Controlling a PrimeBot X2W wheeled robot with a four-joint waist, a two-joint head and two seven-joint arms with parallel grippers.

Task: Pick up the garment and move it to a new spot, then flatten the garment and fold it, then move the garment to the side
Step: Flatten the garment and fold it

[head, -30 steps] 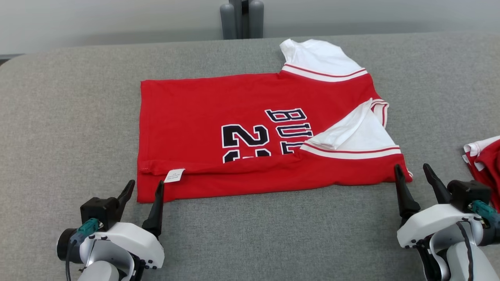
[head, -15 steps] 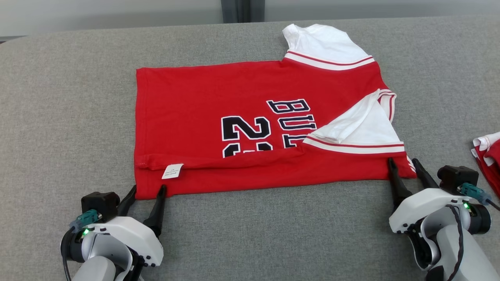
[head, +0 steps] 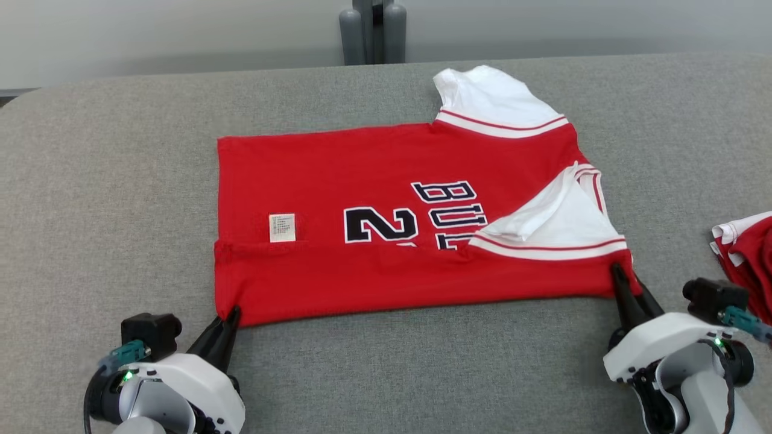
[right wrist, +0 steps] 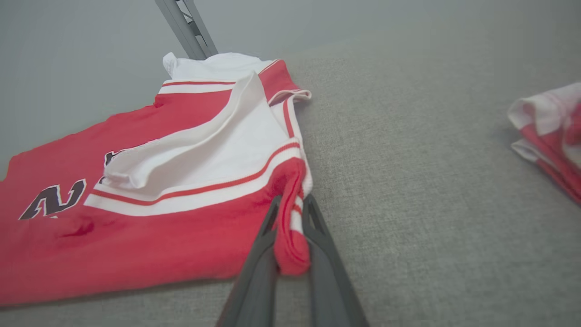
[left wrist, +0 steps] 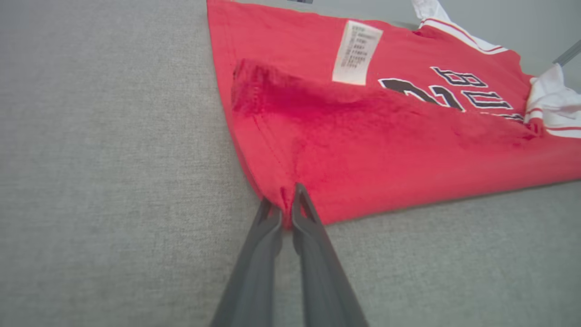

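Observation:
A red jersey with white sleeves and dark lettering lies spread on the grey table, its near edge folded over so a white label shows. My left gripper is shut on the jersey's near left corner, pinched between the fingers. My right gripper is shut on the near right corner by the white sleeve, with red fabric bunched between its fingers.
Another folded red and white garment lies at the right edge of the table, also seen as a folded pile in the right wrist view. A grey post stands behind the far edge.
Both grippers closed onto the jersey's near corners. The folded near strip has grown wider, with the label now further up. The head camera shifted too.

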